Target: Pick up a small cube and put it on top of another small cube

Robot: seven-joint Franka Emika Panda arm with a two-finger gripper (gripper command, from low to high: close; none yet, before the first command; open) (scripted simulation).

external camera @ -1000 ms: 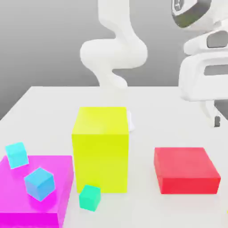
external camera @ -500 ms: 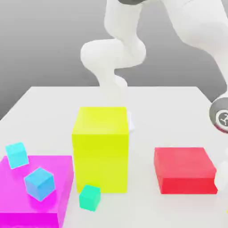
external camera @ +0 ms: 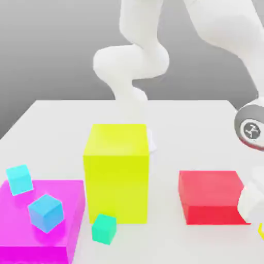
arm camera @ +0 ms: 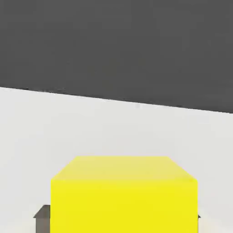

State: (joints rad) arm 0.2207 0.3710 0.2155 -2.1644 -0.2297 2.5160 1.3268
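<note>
The yellow cube (external camera: 261, 231) is just beside the red block (external camera: 212, 192), on the exterior view's right and toward its near side. The pincer (arm camera: 124, 214) is narrow, closed on that cube, with a finger (arm camera: 43, 222) against its side. The step in hand looks like securing the grip and lifting; I cannot tell whether the cube is clear of the surface (external camera: 175, 118).

Keep the squeeze steady and go straight up first, since the hand is close to the red block and a sideways start could knock it. Rise well above the red block's top before crossing to the exterior view's left. Of the 3 possible bases there, the teal cube (external camera: 104, 229) is nearest the red block; the 2 blue cubes (external camera: 19, 180) are farther out. Keep the held cube level, so it can later settle flat and centred before release.
</note>
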